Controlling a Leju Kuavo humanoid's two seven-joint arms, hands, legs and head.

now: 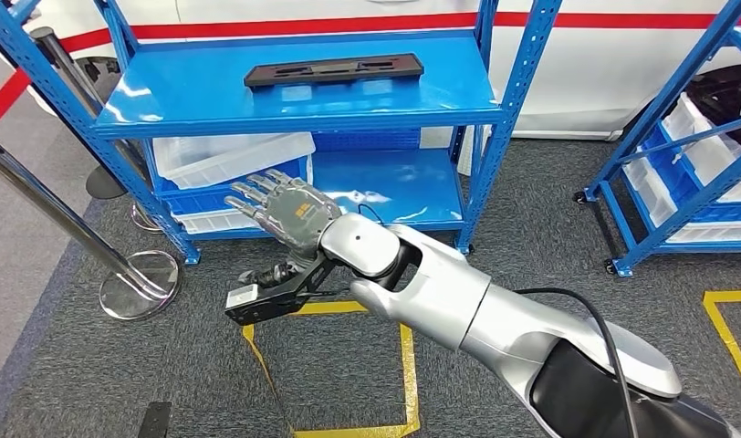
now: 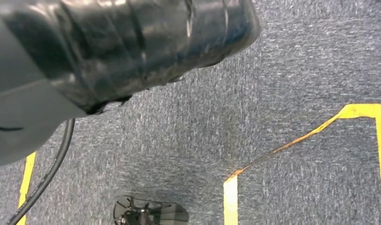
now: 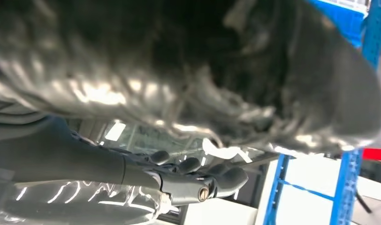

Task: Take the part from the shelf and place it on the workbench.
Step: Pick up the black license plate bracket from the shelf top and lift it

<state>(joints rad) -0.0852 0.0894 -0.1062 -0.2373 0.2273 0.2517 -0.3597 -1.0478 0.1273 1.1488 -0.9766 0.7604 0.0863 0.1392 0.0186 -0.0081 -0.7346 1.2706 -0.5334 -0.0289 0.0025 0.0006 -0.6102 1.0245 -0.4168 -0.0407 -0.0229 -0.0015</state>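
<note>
Part (image 1: 334,70), a flat black elongated plastic panel, lies on the glossy blue metal shelf (image 1: 166,100); right hand (image 1: 280,212) is spread open below it, holding nothing.

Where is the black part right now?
Head view: the black part lies on the blue shelf's top board, toward its back, above the raised right hand.

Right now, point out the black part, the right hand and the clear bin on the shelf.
black part (image 1: 334,70), head view, middle of its top face
right hand (image 1: 289,212), head view, back of the hand
clear bin (image 1: 230,155), head view, its side wall
</note>
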